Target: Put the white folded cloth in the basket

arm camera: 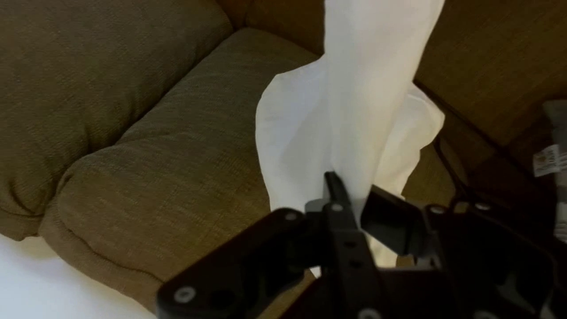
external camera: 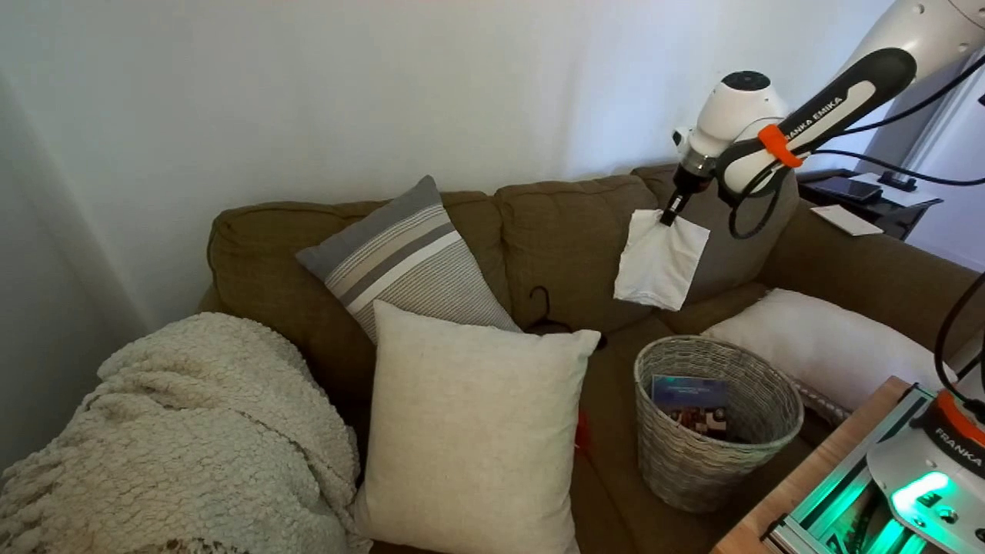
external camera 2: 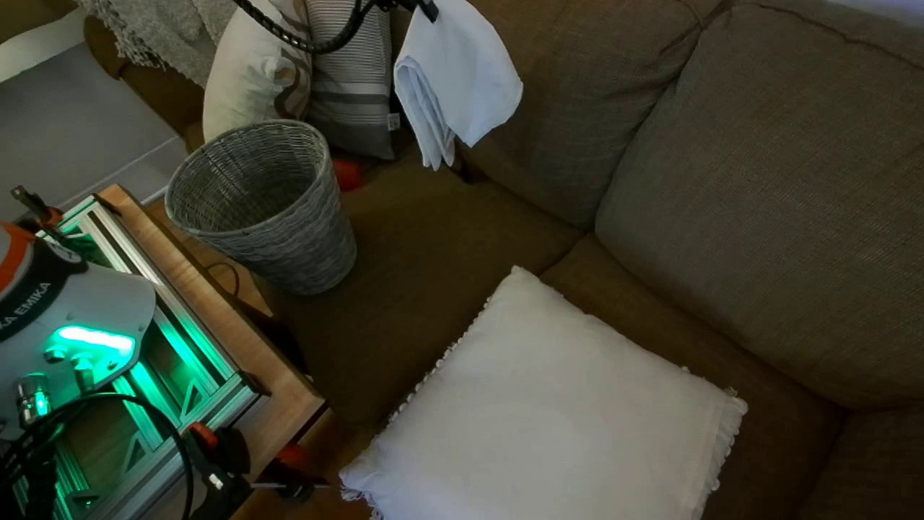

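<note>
The white cloth (external camera: 660, 265) hangs in the air from my gripper (external camera: 671, 217), in front of the sofa's back cushions. It also hangs from the gripper (external camera 2: 427, 10) in an exterior view, where the cloth (external camera 2: 469, 72) shows folded layers. In the wrist view the gripper (arm camera: 353, 191) is shut on the cloth (arm camera: 363, 88), pinching a ridge of it. The grey woven basket (external camera: 689, 465) stands upright on the sofa seat, lower than the cloth and apart from it. The basket (external camera 2: 307, 242) is also in an exterior view. The wrist view does not show the basket.
A booklet or box (external camera: 691, 391) with a blue top lies inside the basket. A cream pillow (external camera: 477, 431), a striped pillow (external camera: 408, 261) and a white pillow (external camera 2: 556, 404) lie on the sofa. A black hanger (external camera: 545, 308) is behind. The robot's wooden table (external camera 2: 224, 318) borders the seat.
</note>
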You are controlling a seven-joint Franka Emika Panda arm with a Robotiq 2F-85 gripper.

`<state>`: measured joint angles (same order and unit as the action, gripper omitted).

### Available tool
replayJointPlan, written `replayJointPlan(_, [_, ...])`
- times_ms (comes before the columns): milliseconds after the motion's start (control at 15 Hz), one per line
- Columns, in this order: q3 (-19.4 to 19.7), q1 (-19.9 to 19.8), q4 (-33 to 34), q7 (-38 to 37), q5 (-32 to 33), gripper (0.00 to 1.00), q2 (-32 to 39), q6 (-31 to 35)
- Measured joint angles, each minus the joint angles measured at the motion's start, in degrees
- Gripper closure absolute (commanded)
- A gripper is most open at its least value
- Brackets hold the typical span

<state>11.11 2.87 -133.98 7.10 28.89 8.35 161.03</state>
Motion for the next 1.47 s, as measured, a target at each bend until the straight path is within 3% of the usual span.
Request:
replayJointPlan(200, [-7.3,-1.3,-4.0,12.8,-14.2,0.97,-5.3,-5.5])
replayJointPlan(333, [-10.8,-0.8,-5.4,21.0,-23.5,0.97,-11.1,-13.5])
replayJointPlan(533, [-10.9,0.9,-4.4,33.2,-33.5,0.97,-19.9,-28.1])
replayJointPlan(800, [-4.8,0.4,-0.8,45.3,-36.8,0.97,-30.3,-48.2])
replayJointPlan(1067, [-1.3,0.0,0.0,49.9,-37.1,0.97,-36.5,-63.6])
replayJointPlan(1267, [-1.5,0.2,-1.2,50.2,-38.9,0.97,-38.4,-69.2])
replayJointPlan(1467, [-2.4,0.5,-4.8,50.0,-41.7,0.97,-38.8,-69.1])
